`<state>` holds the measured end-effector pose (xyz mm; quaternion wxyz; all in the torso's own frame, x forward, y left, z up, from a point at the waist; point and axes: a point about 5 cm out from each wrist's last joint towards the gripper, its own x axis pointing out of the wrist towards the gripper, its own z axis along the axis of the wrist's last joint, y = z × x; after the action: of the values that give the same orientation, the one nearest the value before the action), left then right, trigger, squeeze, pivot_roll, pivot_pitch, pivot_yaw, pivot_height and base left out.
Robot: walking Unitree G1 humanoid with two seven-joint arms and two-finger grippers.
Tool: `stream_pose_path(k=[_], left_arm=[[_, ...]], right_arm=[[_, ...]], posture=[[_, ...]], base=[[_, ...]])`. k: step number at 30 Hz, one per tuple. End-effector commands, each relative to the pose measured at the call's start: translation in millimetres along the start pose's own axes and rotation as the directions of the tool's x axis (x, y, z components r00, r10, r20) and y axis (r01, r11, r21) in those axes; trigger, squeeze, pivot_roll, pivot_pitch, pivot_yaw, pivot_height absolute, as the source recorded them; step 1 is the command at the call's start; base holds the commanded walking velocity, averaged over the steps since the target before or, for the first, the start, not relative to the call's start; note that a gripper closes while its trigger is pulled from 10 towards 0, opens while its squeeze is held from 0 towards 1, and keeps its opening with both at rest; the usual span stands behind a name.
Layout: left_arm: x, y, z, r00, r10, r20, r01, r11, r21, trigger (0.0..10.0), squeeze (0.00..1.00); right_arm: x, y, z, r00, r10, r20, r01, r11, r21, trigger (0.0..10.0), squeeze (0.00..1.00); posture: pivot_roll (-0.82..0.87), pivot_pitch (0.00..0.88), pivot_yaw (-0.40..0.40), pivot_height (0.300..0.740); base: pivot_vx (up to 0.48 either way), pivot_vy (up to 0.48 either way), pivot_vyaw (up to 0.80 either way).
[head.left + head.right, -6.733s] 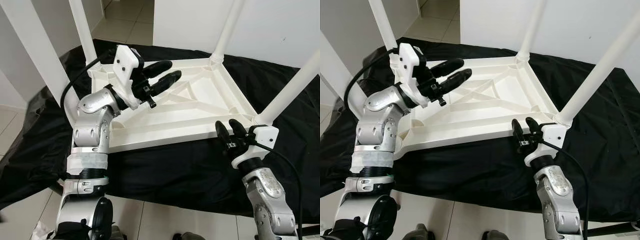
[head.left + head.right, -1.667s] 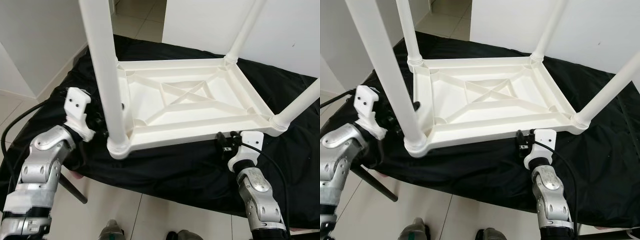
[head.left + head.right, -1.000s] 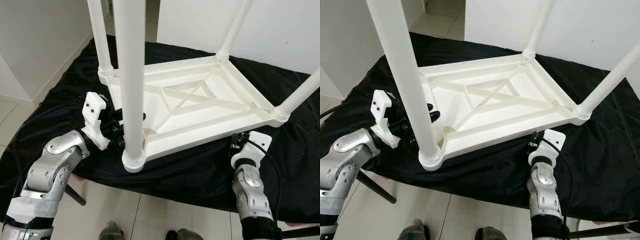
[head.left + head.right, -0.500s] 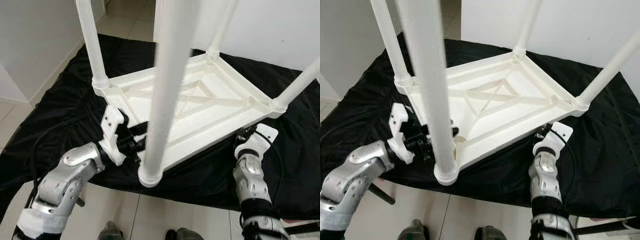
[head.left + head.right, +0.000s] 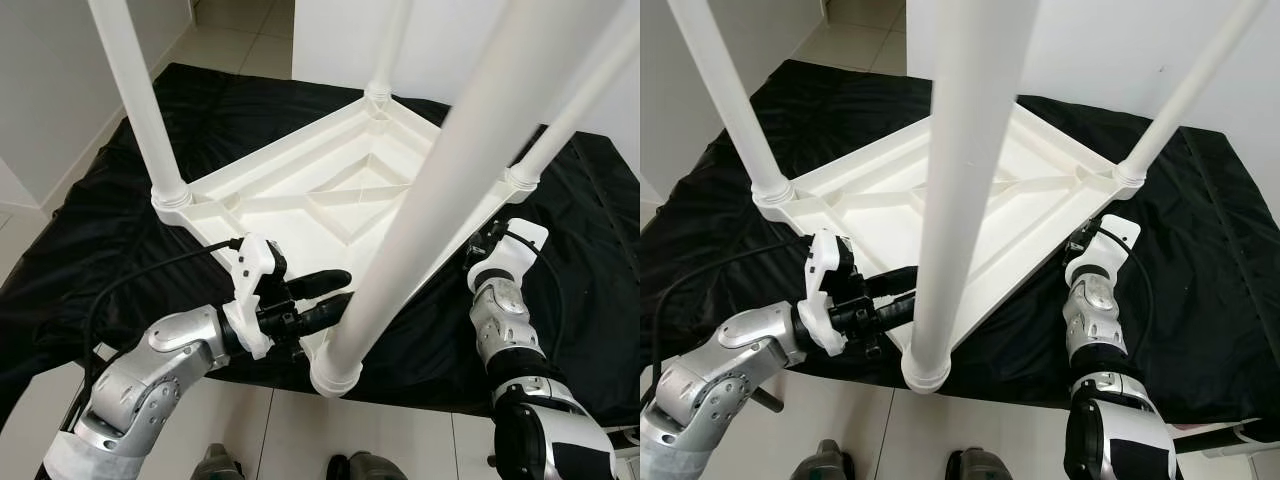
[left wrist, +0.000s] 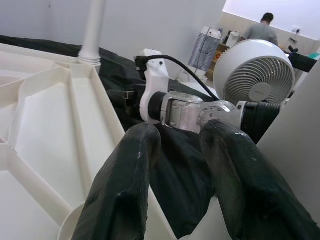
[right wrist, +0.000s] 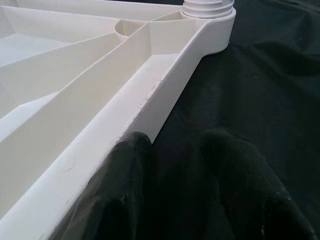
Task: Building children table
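An inverted white plastic children's table (image 5: 330, 190) is shown lying top-down on a black cloth-covered worktop (image 5: 120, 220), with its four white tubular legs pointing upward. Nearest the camera, at about 6 o'clock, the near corner socket (image 5: 335, 378) overhangs the worktop's front edge and carries the near white leg (image 5: 440, 190), whose long axis rises toward 1 o'clock. The left claw (image 5: 335, 295) is seen at 7 o'clock, parted and empty, its two black fingers (image 6: 125, 185) pointing toward 3 o'clock along the table's near-left rim, just beside the base of that leg; this is the nearer arm to the near corner. The right claw (image 7: 190, 165) is placed at 4 o'clock, parted and holding nothing, one finger touching the outer wall of the near-right rim below the right corner socket (image 5: 520, 180). Farther off, the left leg (image 5: 135, 100) stands at 10 o'clock and the far leg (image 5: 385, 50) at 12 o'clock. Any coming turn or lift is judged to depend on the table lying between the two claws.
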<state>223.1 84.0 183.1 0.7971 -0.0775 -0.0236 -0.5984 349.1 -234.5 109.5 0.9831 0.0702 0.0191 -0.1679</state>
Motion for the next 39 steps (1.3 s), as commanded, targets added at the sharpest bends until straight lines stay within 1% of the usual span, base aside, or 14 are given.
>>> stream_pose_path(k=[1, 12, 15, 16, 18, 19, 20, 22, 26, 27, 28, 29, 36, 39], left_arm=[[7.3, -16.5, 1.2, 0.986, -0.166, 0.004, 0.166, 0.986, 0.000, 10.0, 0.00], [11.8, -19.5, 1.5, 0.982, -0.187, 0.007, 0.187, 0.982, -0.010, 10.0, 0.00], [12.2, -19.0, 0.9, 0.983, -0.181, 0.001, 0.181, 0.983, 0.001, 10.0, 0.00], [12.3, -18.3, 0.9, 0.984, -0.176, -0.005, 0.176, 0.984, 0.009, 10.0, 0.00], [12.3, -18.3, 0.9, 0.984, -0.176, -0.005, 0.176, 0.984, 0.009, 10.0, 0.00], [12.8, -15.0, 1.6, 0.989, -0.147, -0.007, 0.147, 0.989, 0.022, 10.0, 0.00], [12.8, -15.0, 1.6, 0.989, -0.147, -0.007, 0.147, 0.989, 0.022, 10.0, 0.00], [12.3, -10.5, 3.1, 0.994, -0.109, -0.005, 0.110, 0.993, 0.043, 10.0, 0.00], [10.7, -5.5, 4.0, 0.997, -0.073, -0.007, 0.074, 0.995, 0.065, 10.0, 0.00], [8.2, 0.0, 3.7, 0.999, -0.045, -0.021, 0.047, 0.995, 0.084, 10.0, 0.00], [8.2, 0.0, 3.7, 0.999, -0.045, -0.021, 0.047, 0.995, 0.084, 10.0, 0.00], [4.7, 8.5, 3.4, 0.999, 0.001, -0.044, 0.004, 0.994, 0.110, 10.0, 0.00], [1.4, 12.7, 4.1, 0.998, 0.014, -0.057, -0.006, 0.992, 0.128, 10.0, 0.00], [-0.3, 14.8, 4.1, 0.998, 0.020, -0.065, -0.011, 0.991, 0.136, 10.0, 0.00]], right_arm=[[2.5, 9.7, -0.9, 0.998, 0.068, -0.014, -0.068, 0.998, 0.000, 10.0, 0.00], [10.6, 10.5, 7.6, 0.997, 0.081, -0.001, -0.081, 0.996, -0.023, 10.0, 0.00], [9.7, 5.9, 10.0, 0.998, 0.056, 0.030, -0.055, 0.998, -0.018, 10.0, 0.00], [8.8, 2.3, 9.9, 0.998, 0.035, 0.047, -0.033, 0.999, -0.042, 10.0, 0.00], [8.8, 2.3, 9.9, 0.998, 0.035, 0.047, -0.033, 0.999, -0.042, 10.0, 0.00], [6.2, -4.1, 8.9, 0.998, -0.002, 0.068, 0.005, 0.999, -0.054, 10.0, 0.00], [6.2, -4.1, 8.9, 0.998, -0.002, 0.068, 0.005, 0.999, -0.054, 10.0, 0.00], [1.6, -12.5, 6.6, 0.995, -0.037, 0.094, 0.041, 0.998, -0.046, 10.0, 0.00], [-3.9, -17.0, 4.9, 0.992, -0.038, 0.120, 0.043, 0.998, -0.038, 10.0, 0.00], [-10.9, -18.8, 3.9, 0.989, -0.026, 0.144, 0.032, 0.999, -0.039, 10.0, 0.00], [-10.9, -18.8, 3.9, 0.989, -0.026, 0.144, 0.032, 0.999, -0.039, 10.0, 0.00], [-23.4, -19.3, 3.3, 0.983, 0.003, 0.183, 0.007, 0.999, -0.050, 10.0, 0.00], [-39.9, -15.1, 5.8, 0.972, 0.055, 0.230, -0.043, 0.997, -0.057, 10.0, 0.00], [-51.4, -13.0, 8.0, 0.964, 0.083, 0.254, -0.069, 0.996, -0.065, 10.0, 0.00]], posture=[[0.08, 0.101, -0.066, 0.740], [0.03, 0.110, -0.066, 0.740], [0.03, 0.113, -0.062, 0.740], [0.03, 0.114, -0.060, 0.740], [0.03, 0.114, -0.060, 0.740], [0.03, 0.115, -0.059, 0.740], [0.03, 0.115, -0.059, 0.740], [0.03, 0.115, -0.058, 0.740], [0.03, 0.113, -0.059, 0.740], [0.03, 0.112, -0.058, 0.740], [0.03, 0.112, -0.058, 0.740], [0.03, 0.112, -0.058, 0.740], [0.04, 0.107, -0.053, 0.740], [0.03, 0.106, -0.056, 0.740]], base=[[0.000, 0.000, 0.00], [0.000, 0.000, 0.00], [0.000, 0.000, 0.00], [0.000, 0.000, 0.00], [0.000, 0.000, 0.00], [0.000, 0.000, 0.00], [0.000, 0.000, 0.00], [0.000, 0.000, 0.00], [0.000, 0.000, 0.00], [0.000, 0.000, 0.00], [0.000, 0.000, 0.00], [0.000, 0.000, 0.00], [0.000, 0.000, 0.00], [0.000, 0.000, 0.00]])
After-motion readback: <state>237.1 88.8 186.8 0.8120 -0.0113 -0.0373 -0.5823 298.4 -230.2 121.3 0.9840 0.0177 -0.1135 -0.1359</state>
